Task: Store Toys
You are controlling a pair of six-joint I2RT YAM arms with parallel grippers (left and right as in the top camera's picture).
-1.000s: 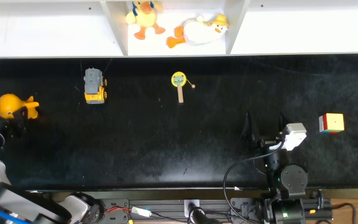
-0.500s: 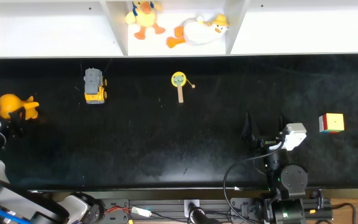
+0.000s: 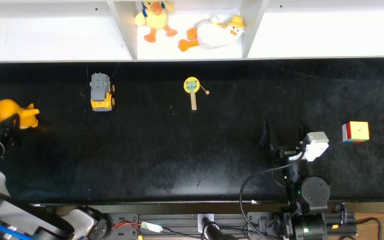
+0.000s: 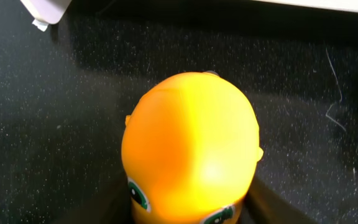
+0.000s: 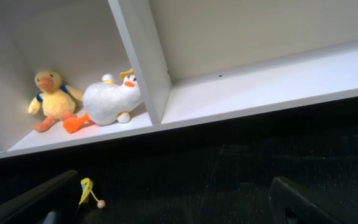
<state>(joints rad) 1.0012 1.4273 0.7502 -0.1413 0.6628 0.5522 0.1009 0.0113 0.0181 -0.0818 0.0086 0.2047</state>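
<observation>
An orange round duck toy (image 3: 15, 112) lies at the far left of the black table. It sits between the fingers of my left gripper (image 3: 8, 131), which is shut on it. In the left wrist view the orange toy (image 4: 191, 146) is close up, with a dark finger on either side. My right gripper (image 3: 283, 139) stands open over bare table at the right, holding nothing. A yellow and grey truck (image 3: 101, 91), a small rattle drum (image 3: 192, 90) and a coloured cube (image 3: 356, 132) lie loose on the table.
A white shelf (image 3: 59, 33) runs along the back. Its middle cubby holds a yellow plush duck (image 3: 154, 19) and a white plush duck (image 3: 213, 32), which the right wrist view shows as yellow plush (image 5: 53, 99) and white plush (image 5: 107, 101).
The orange toy and my left gripper have shifted slightly toward the far left. The right arm has kept still.
</observation>
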